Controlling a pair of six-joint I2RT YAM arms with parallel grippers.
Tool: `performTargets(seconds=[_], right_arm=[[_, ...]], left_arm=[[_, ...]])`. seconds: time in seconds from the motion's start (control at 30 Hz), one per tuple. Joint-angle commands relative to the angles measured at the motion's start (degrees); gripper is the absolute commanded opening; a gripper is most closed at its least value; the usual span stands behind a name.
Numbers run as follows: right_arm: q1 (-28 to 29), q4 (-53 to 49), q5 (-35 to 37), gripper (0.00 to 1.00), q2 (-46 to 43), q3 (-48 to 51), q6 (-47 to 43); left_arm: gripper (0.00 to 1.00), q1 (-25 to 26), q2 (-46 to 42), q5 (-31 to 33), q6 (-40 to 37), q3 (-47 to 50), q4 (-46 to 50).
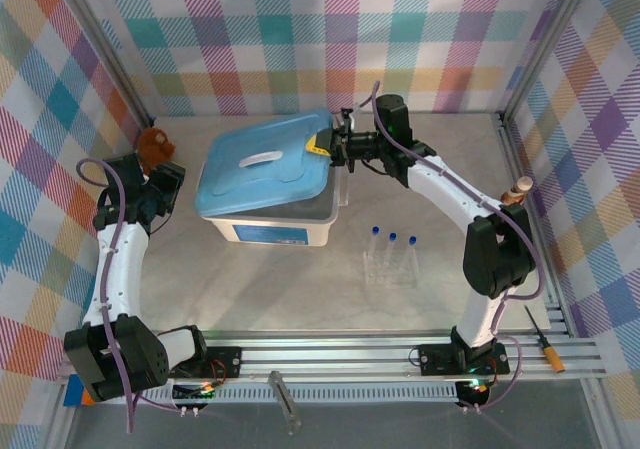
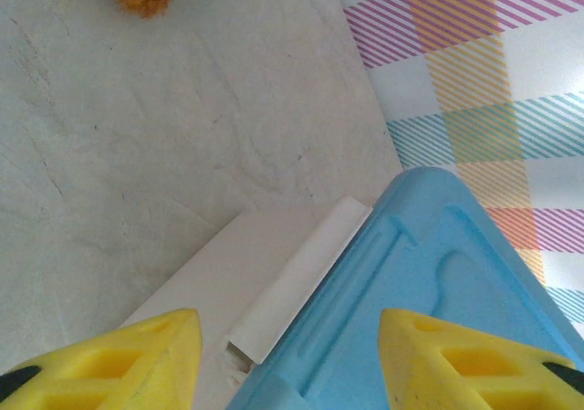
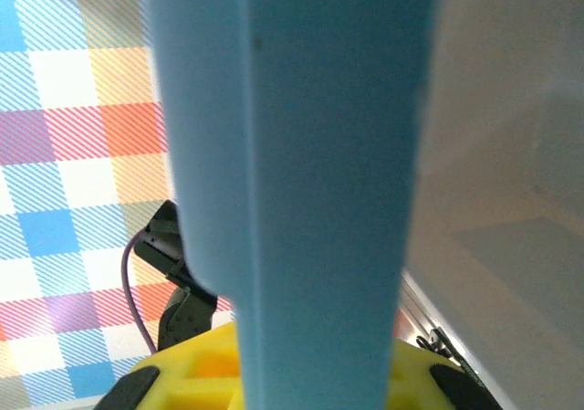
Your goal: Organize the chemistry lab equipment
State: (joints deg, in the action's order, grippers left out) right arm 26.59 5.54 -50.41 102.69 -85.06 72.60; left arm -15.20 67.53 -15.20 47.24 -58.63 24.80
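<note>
Three clear test tubes with blue caps stand upright in a small clear rack on the table, right of centre. A white bin sits mid-table under a blue lid that lies askew, its right side raised. My right gripper is shut on the lid's right edge. In the right wrist view the lid runs down between the yellow fingers. My left gripper is open beside the bin's left end. Its fingers are short of the bin's white rim and the lid's corner.
A brown teddy bear sits at the far left, behind my left gripper. A brown bottle-shaped object stands by the right wall. A thin dark tool with an orange end lies near the front right rail. A clear tube-like piece rests on the front rail.
</note>
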Motion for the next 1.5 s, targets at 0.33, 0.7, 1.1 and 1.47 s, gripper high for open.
performTargets(seconds=[0.33, 0.7, 1.1, 1.47], right_arm=[[0.05, 1.73, -0.92, 0.0, -0.52, 1.19, -2.13], [-0.37, -1.87, -0.52, 0.0, 0.64, 1.37, -4.57], [-1.63, -2.74, -0.81, 0.0, -0.19, 3.57, -5.26], [-2.24, -2.47, -0.81, 0.02, -0.6, 6.56, -5.31]], left_arm=[[0.53, -1.06, 0.48, -0.27, 0.55, 0.7, -2.18], [0.53, -0.9, 0.93, -5.43, 0.39, 1.17, -5.67], [0.53, 1.66, -1.27, -5.46, -1.49, -1.16, -5.35], [0.53, 10.13, 1.27, -3.64, -1.93, -4.82, -7.23]])
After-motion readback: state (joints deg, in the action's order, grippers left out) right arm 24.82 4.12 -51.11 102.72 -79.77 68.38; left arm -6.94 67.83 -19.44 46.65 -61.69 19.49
